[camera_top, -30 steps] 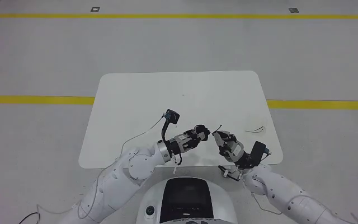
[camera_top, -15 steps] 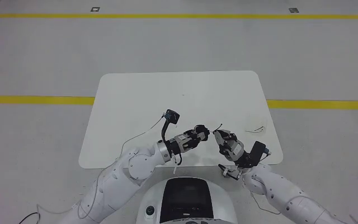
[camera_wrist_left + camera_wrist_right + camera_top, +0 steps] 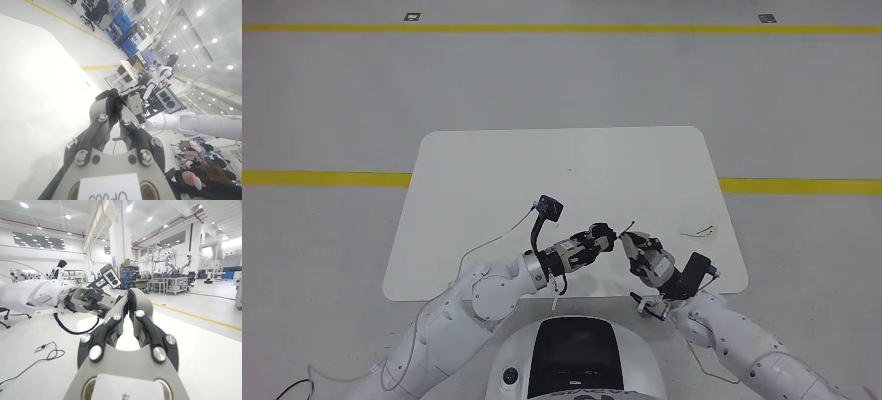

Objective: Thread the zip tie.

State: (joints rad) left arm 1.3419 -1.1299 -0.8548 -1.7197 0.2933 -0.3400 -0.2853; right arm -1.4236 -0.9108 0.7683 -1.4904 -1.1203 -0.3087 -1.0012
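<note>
Over the white table (image 3: 492,180), we see the left gripper (image 3: 602,238) and the right gripper (image 3: 634,243) facing each other, their tips almost touching. The zip tie (image 3: 631,229) sits at that meeting point. It is a hair-thin dark strand that rises from the right gripper's tips and leans slightly away from the left gripper. From above it looks no thicker than a pencil line, and we cannot make out its head or its tail.

In the right wrist view, the right gripper's ribbed pads are pressed flat together, with a dark sliver of the tie pinched at their very end. In the left wrist view, the left gripper's fingers are drawn together too, with something black bunched at their tips. We cannot tell whether they grip the tie itself.

A loose strip (image 3: 703,232), pale and thin with a small dark end, lies flat on the table. It is well apart from the right gripper, on the side away from the left gripper.
</note>
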